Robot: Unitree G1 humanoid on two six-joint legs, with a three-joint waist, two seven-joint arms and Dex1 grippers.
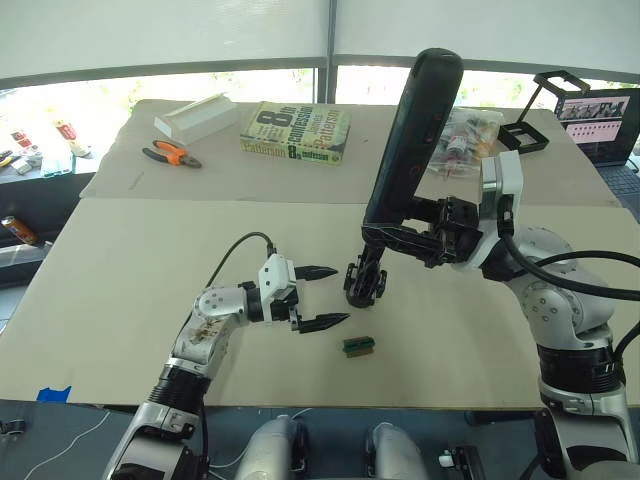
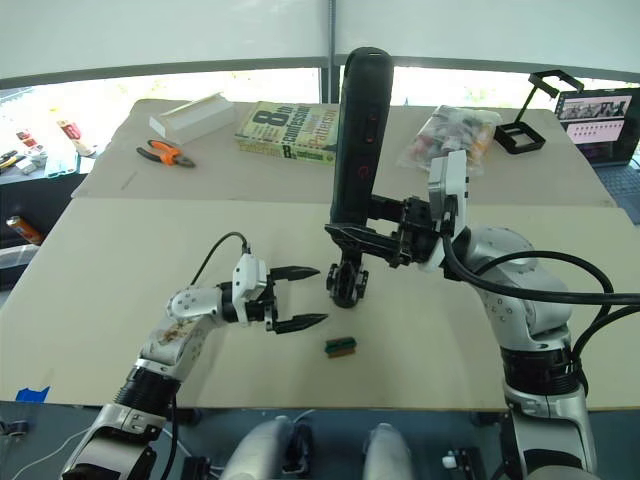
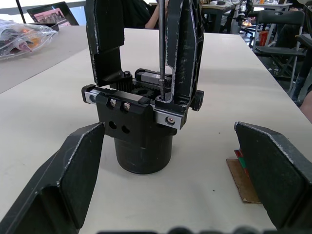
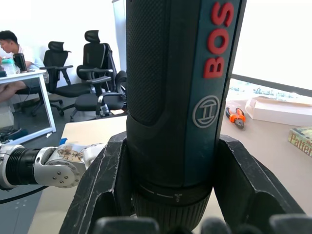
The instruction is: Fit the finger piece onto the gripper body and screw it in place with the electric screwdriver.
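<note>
We see the electric screwdriver standing almost upright, its long axis tilted slightly so the butt leans up and away while the thin metal bit points straight down. The bit's tip sits at the top of the gripper body, which stands on its round base near the middle of the table, its black fingers rising upward. One of those may be the finger piece, though we cannot tell it apart from the other.

The right gripper is clamped around the lower barrel of the screwdriver, with the right arm bent in from the right side and its forearm roughly level. The left gripper hovers just beside the gripper body on its left, fingers spread apart and pointing toward it, not touching it; the left arm reaches forward low over the table.

A small green block lies just in front of the gripper body. The table is covered in pale board. At its far edge lie orange-handled pliers, a white box, a book and a clear bag. Office chairs stand in the room beyond.
</note>
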